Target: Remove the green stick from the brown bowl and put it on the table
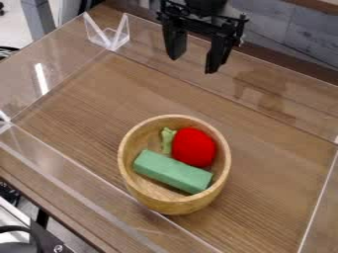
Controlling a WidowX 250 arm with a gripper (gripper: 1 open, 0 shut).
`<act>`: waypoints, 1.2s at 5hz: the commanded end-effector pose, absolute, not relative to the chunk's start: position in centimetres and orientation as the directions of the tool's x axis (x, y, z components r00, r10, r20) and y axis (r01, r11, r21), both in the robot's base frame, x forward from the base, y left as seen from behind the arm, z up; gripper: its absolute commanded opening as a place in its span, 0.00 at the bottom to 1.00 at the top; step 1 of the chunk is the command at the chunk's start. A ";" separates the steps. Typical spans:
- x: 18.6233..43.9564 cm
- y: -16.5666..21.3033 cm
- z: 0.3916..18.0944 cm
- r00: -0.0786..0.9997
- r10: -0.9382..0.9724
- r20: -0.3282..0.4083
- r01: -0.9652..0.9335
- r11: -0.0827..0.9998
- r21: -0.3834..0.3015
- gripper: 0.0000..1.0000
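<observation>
You see the green stick [172, 172] lying inside the brown bowl [175, 199], in its front-left part, resting against the bowl's near wall. Its long axis runs diagonally in the picture, from the upper left down to the lower right, and it lies flat on a broad face, slightly tilted with the bowl's curve. Just behind it, touching or nearly touching, sits a red strawberry toy [195, 145] with pale green leaves. The bowl stands on the table [119, 104] near the front edge, within the clear acrylic walls [40, 89]. Your end effector [196, 54] hangs well above and behind the bowl, pointing down, its two fingers apart and holding nothing.
</observation>
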State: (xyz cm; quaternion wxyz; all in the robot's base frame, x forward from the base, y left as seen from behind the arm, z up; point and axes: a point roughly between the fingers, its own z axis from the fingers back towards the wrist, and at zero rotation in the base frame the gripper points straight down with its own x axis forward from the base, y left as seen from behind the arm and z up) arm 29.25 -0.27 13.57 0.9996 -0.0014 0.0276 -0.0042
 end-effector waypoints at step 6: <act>28.0 15.0 12.8 0.988 0.118 0.098 -0.110 0.990 -0.086 1.00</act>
